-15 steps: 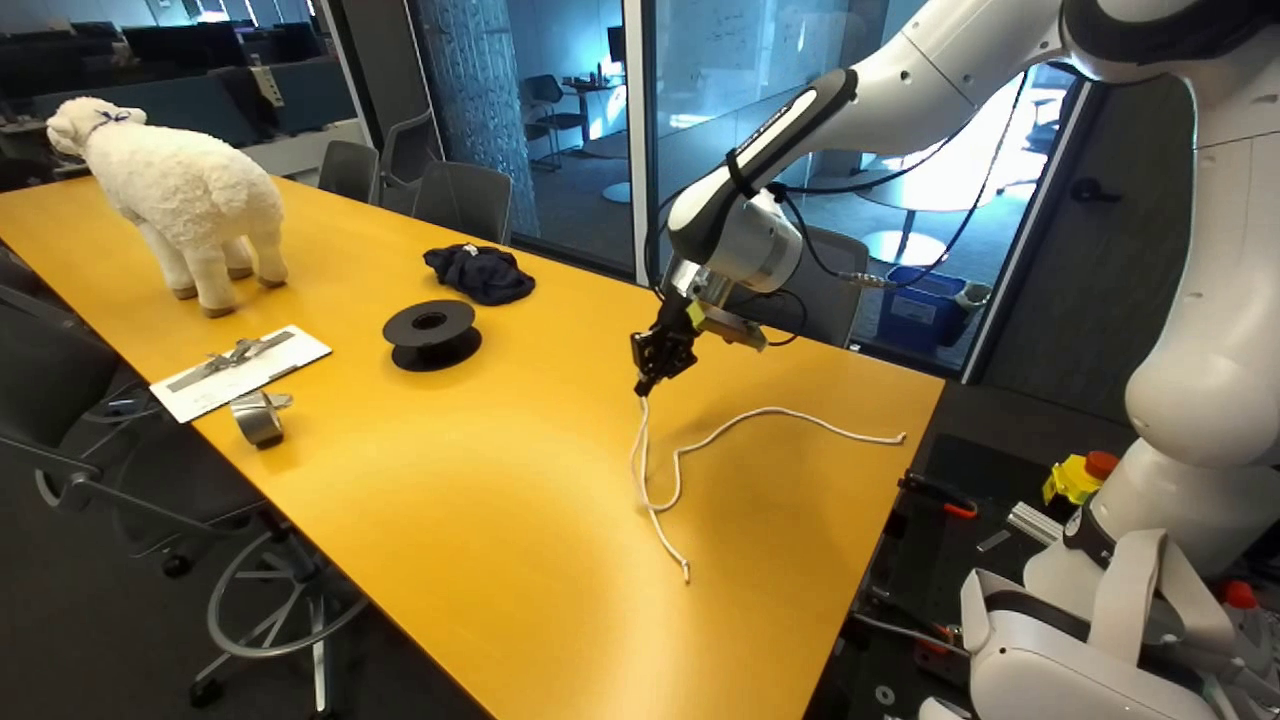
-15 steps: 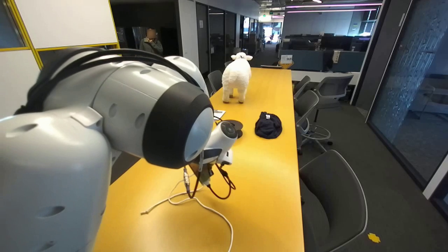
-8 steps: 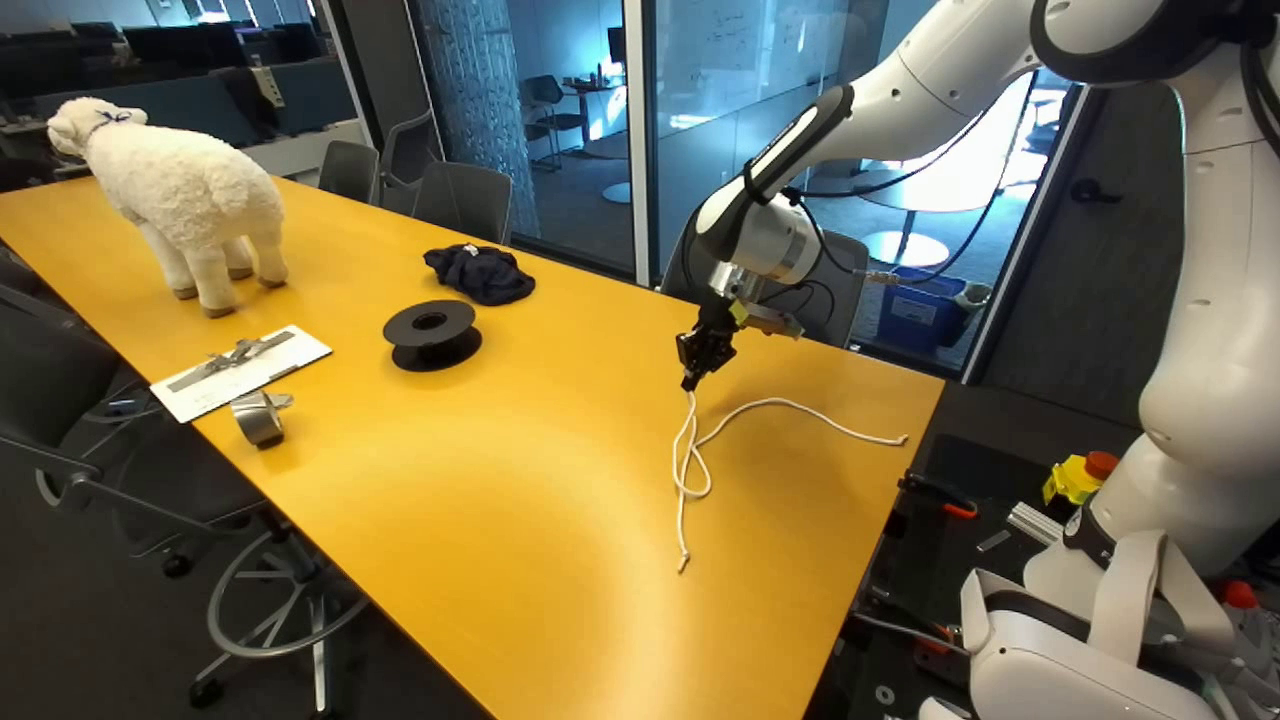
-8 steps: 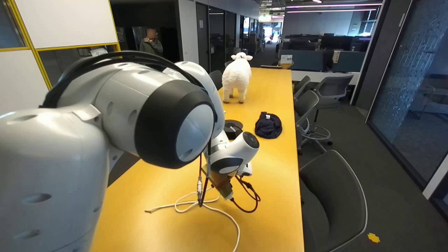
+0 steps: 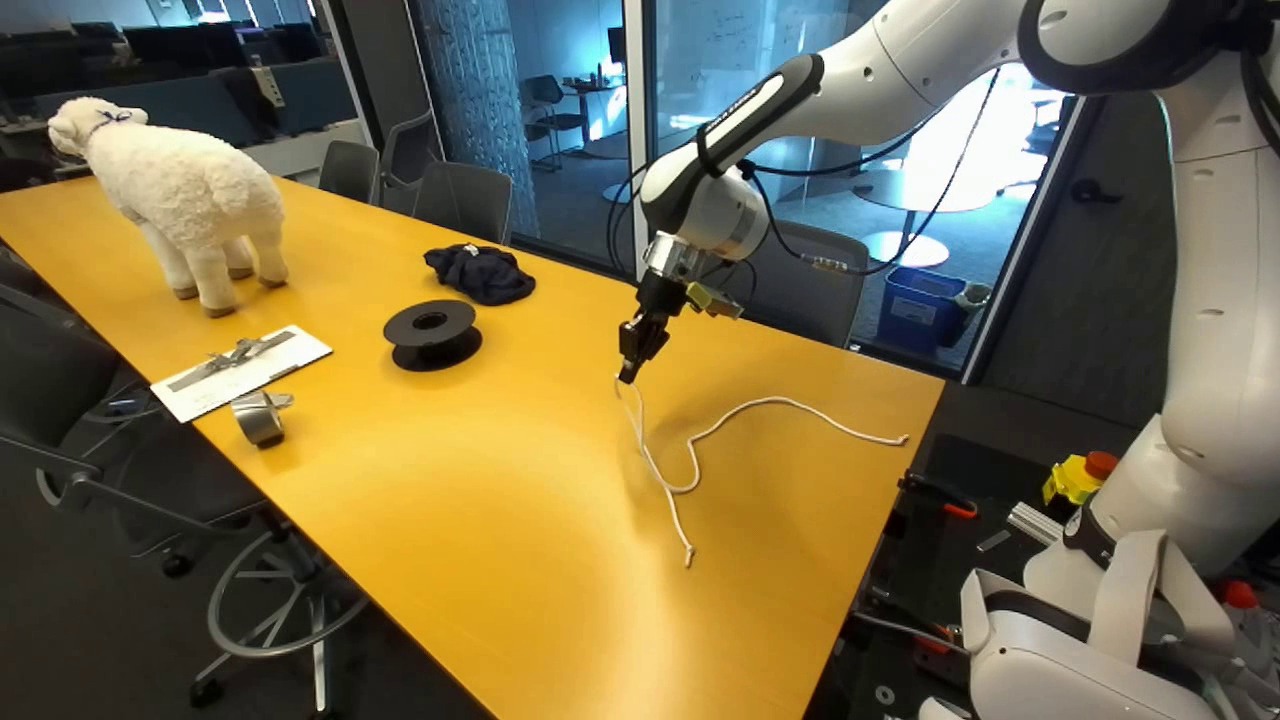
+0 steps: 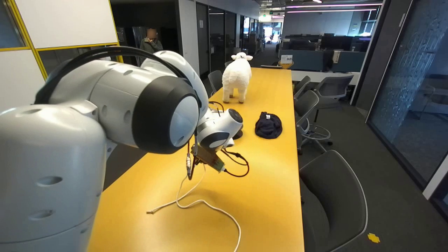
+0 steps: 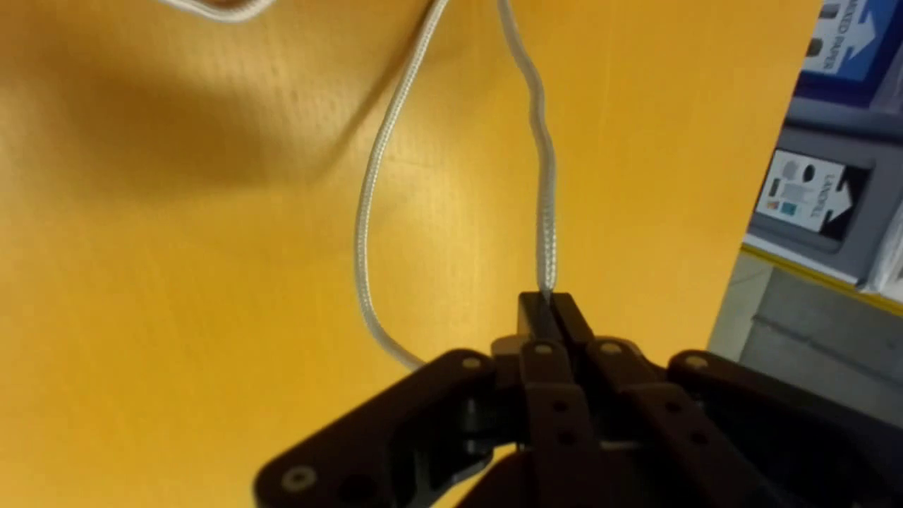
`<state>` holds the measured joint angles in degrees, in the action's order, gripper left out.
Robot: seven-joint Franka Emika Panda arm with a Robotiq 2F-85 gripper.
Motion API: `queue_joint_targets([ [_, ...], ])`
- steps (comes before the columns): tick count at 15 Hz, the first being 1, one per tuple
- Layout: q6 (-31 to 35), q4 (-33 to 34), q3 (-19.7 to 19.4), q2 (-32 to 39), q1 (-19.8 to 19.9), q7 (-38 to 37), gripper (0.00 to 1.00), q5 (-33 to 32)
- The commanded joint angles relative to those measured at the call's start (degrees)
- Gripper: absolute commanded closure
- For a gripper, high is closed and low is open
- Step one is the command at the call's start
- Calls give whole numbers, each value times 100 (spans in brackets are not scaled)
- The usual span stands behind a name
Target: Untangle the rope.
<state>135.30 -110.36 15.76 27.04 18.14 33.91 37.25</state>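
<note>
The rope [image 5: 780, 401] is a thin white cord on the yellow table, also seen in an exterior view [image 6: 221, 210] and the wrist view [image 7: 547, 183]. My gripper [image 5: 627, 378] holds part of it a little above the table. In the wrist view my gripper [image 7: 555, 296] is shut with one strand pinched between its fingertips. A second strand curves in from the left and passes out of sight behind the gripper. Two strands drop from the gripper and meet or cross lower down. One knotted end points to the front, the other to the right. The arm hides the fingertips in an exterior view.
A black spool [image 5: 430, 335], a dark cloth cap [image 5: 480, 273], a tape roll [image 5: 258, 420] and a white board [image 5: 240, 372] lie farther along the table. A toy sheep [image 5: 190, 190] stands beyond. A chair [image 6: 336, 203] stands beside the table.
My gripper moved toward the robot base, then back out and away, with the rope held. The small loop seen half a second ago has drawn out. The right-hand rope end stayed nearly still.
</note>
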Motion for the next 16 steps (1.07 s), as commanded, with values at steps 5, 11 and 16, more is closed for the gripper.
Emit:
queue_joint_targets([
  [5, -1026, 1233, -15, 423, -536, 1507, 98, 94],
  [11, -1722, 1658, -229, 864, -384, 2918, 98, 182],
  [16, -1759, 1991, -728, 1312, -529, 2807, 98, -271],
])
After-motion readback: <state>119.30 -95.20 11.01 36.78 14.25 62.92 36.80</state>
